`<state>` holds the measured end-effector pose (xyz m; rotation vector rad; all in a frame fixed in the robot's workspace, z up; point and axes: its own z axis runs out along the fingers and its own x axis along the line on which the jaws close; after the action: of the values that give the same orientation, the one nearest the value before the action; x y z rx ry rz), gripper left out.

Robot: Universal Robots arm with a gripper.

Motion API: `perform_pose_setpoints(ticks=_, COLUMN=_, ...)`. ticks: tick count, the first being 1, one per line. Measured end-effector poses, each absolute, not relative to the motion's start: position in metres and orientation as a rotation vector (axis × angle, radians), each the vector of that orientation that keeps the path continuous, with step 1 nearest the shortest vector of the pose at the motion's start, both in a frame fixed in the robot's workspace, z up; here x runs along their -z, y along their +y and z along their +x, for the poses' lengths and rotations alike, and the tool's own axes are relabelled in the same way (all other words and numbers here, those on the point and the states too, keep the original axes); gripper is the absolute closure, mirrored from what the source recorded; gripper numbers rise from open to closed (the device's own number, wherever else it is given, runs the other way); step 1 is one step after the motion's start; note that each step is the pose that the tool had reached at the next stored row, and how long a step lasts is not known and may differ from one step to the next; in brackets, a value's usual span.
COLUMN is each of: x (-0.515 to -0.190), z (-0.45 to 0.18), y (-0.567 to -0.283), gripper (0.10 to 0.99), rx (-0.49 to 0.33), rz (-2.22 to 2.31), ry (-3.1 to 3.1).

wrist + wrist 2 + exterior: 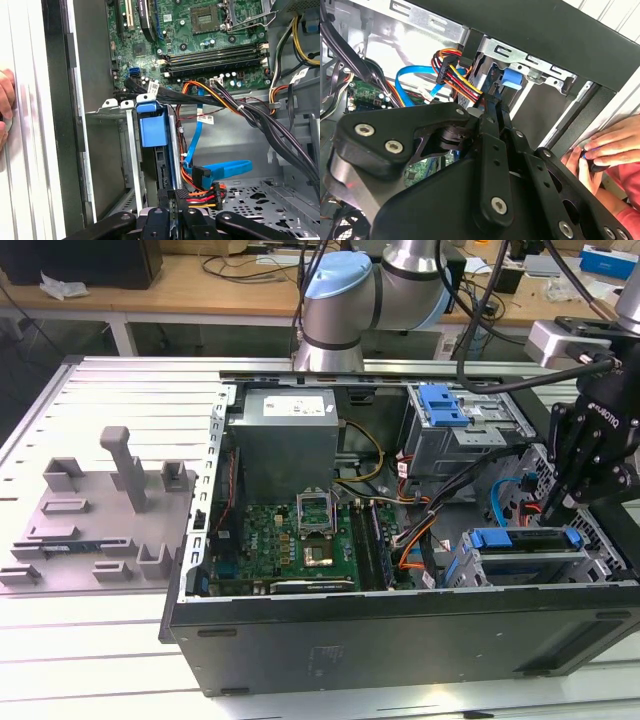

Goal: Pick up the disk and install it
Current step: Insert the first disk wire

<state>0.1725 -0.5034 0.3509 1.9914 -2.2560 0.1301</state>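
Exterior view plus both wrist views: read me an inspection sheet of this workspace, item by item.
Surface: slatted metal table carrying an open computer case.
Job's things: disk, blue-framed, lying inside the case at the exterior view's right.
Clutter: grey fixture plate beside the case.
Grippers: claw close to the disk; contact unclear.
Cables: blue data cable and coloured power leads by the claw.
Surroundings: a person's hand beside the case; wooden bench behind.

The arm (335, 315) is silver-grey with a pale blue joint cap (335, 278) and black cables (462, 340). Its gripper (173, 200) is matte black with white lettering (603, 412) and linked bars pinned by silver screws (394, 146).
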Motion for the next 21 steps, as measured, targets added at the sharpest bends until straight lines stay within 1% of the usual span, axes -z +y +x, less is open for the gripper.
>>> perform_pose_setpoints(ticks=13, x=-0.3503, z=0.1724, y=-0.5050, gripper=0.922, rx=-0.132, rz=1.999, ry=-2.261)
perform_pose_setpoints(ticks=21, x=-0.3502, z=0.1707, y=-0.5091, gripper=0.922, rx=-0.117, rz=2.010, ry=-2.273)
